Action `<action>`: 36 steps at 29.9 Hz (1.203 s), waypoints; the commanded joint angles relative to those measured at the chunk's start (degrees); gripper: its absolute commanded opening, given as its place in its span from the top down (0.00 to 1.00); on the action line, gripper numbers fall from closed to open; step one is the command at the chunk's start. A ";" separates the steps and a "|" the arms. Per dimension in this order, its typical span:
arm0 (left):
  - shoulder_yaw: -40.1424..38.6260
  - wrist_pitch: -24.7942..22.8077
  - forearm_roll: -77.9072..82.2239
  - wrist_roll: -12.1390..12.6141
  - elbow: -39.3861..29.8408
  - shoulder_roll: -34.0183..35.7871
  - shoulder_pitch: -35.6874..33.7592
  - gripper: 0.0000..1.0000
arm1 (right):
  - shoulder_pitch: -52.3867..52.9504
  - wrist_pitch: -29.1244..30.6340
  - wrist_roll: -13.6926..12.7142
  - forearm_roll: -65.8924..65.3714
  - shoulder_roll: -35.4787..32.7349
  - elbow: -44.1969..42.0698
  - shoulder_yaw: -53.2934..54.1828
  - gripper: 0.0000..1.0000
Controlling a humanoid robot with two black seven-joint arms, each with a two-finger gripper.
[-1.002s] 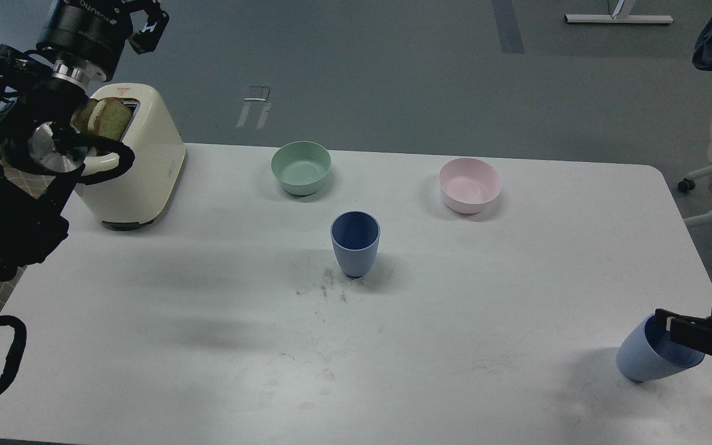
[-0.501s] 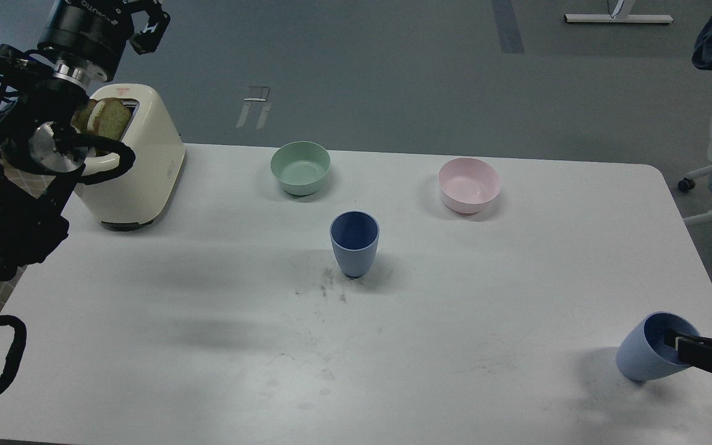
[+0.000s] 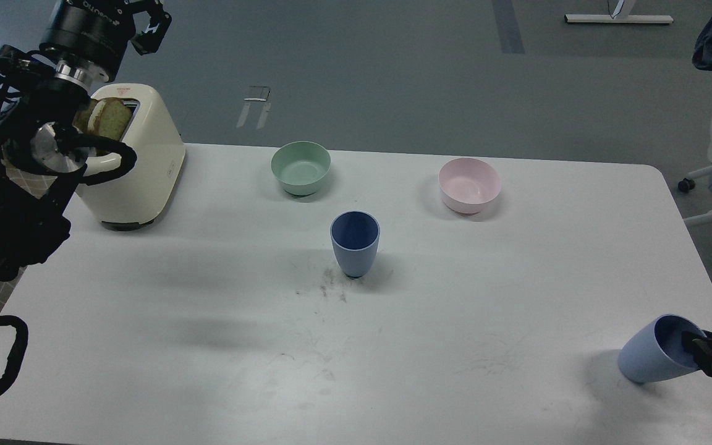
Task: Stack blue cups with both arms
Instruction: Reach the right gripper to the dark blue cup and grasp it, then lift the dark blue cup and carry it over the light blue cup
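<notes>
One blue cup [image 3: 355,243] stands upright at the middle of the white table [image 3: 207,346]. The second blue cup [image 3: 649,360] is at the table's front right, tilted with its mouth toward the right and its base on the table. My right gripper [image 3: 699,355] comes in from the right edge and pinches that cup's rim, one finger inside the mouth. My left gripper [image 3: 146,25] is held high at the top left, above the toaster, empty, fingers spread and partly cut off by the frame's top.
A cream toaster [image 3: 136,164] with bread in its slots stands at the back left. A mint-green bowl [image 3: 301,167] and a pale pink bowl [image 3: 469,184] stand at the back. Dark scuff marks lie in front of the middle cup.
My right gripper has moved slightly down and closed on the cup's rim, and the cup is still tilted with its mouth toward the right. The left arm has barely moved.
</notes>
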 commanded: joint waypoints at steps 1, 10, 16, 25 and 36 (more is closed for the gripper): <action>-0.09 0.00 0.00 -0.09 -0.08 0.26 -0.04 0.02 | 0.30 0.00 0.09 0.31 0.21 0.08 0.46 1.00; -0.09 0.00 0.00 -0.09 -0.17 0.35 0.05 0.02 | 2.67 0.00 0.09 0.40 4.34 -0.09 8.72 1.00; -0.18 0.00 0.00 0.00 -0.26 0.43 -0.13 0.02 | 13.75 0.00 -0.26 4.97 4.69 -0.09 8.90 1.00; 0.00 0.53 0.00 0.09 -2.36 0.26 -0.04 0.02 | 42.73 0.00 -6.93 10.33 12.33 -0.53 -6.99 1.00; -0.18 0.70 0.09 0.09 -2.36 -0.09 -0.04 0.02 | 61.47 0.00 -11.07 10.33 29.92 -6.33 -27.58 1.00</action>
